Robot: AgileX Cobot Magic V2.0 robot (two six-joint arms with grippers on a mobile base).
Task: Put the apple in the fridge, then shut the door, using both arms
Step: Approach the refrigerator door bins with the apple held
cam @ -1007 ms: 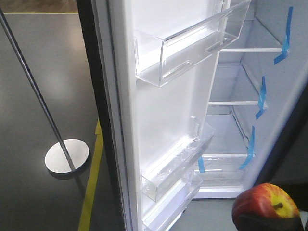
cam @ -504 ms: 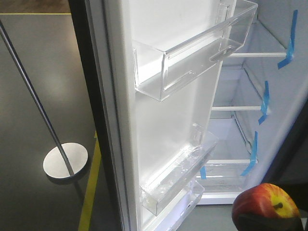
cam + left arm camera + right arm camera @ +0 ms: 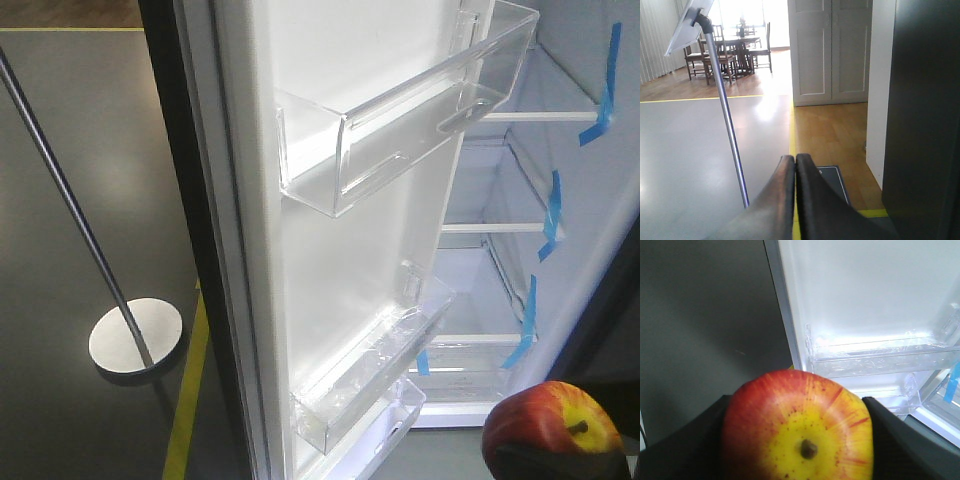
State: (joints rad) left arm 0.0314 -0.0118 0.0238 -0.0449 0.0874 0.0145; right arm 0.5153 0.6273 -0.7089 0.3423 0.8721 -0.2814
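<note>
The fridge (image 3: 500, 280) stands open, with white interior, glass shelves and blue tape strips (image 3: 548, 212). Its door (image 3: 330, 250) swings out toward me, white inside with clear plastic bins (image 3: 400, 120); its dark edge shows at the left (image 3: 175, 150). My right gripper (image 3: 797, 440) is shut on the red-and-yellow apple (image 3: 797, 432), stem facing the camera, in front of the door's lower bins. The apple also shows at the bottom right of the front view (image 3: 550, 430). My left gripper (image 3: 795, 165) is shut and empty, beside the fridge's dark outer side (image 3: 925, 115).
A metal stand with a thin pole (image 3: 60, 180) and round base (image 3: 135, 335) stands left of the door; it also shows in the left wrist view (image 3: 727, 125). Yellow floor tape (image 3: 190, 400) runs by the door. White cupboard doors (image 3: 830, 50) and a dining table with chairs (image 3: 730, 50) are far back.
The door and shelves have shifted slightly down in the front view as the view drew closer. The apple stays in the right gripper at the same spot.
</note>
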